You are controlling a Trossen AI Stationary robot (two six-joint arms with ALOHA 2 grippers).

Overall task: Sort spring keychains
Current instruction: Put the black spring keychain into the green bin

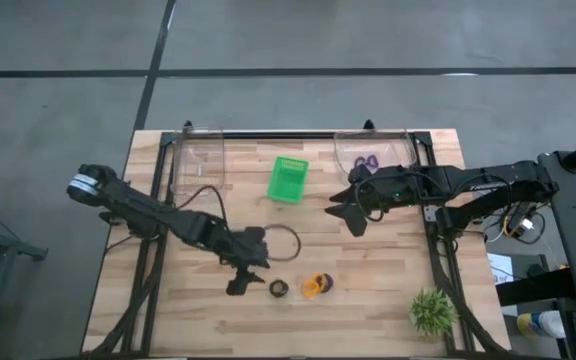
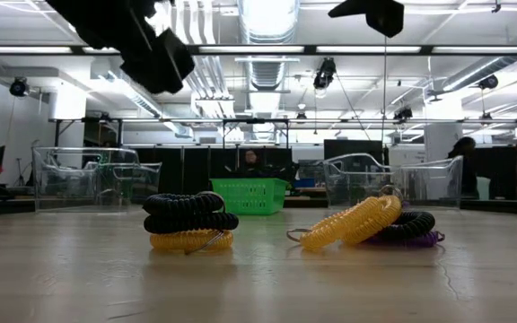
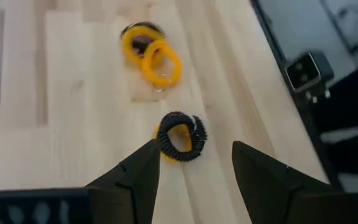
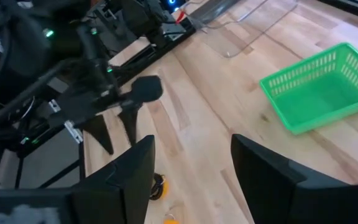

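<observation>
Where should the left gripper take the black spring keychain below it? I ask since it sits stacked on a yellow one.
Judging by its pose, from straight above: the black keychain lies flat as an open ring atop the yellow keychain. The open left gripper could put one finger inside the ring, one outside, pinching the upper coil only.

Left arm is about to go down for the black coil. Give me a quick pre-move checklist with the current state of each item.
1. Left claw open: ok, fingers spread.
2. Claw lined up on the black spring keychain: ok, it lies just ahead of the gap between the fingers.
3. Black coil separate from others: not ok, it sits stacked on an orange coil.
4. Second pile out of the way: ok, apart.
5. Right claw out of the way: ok, open near the green basket.
6. Purple coils in right clear bin: ok.
</observation>
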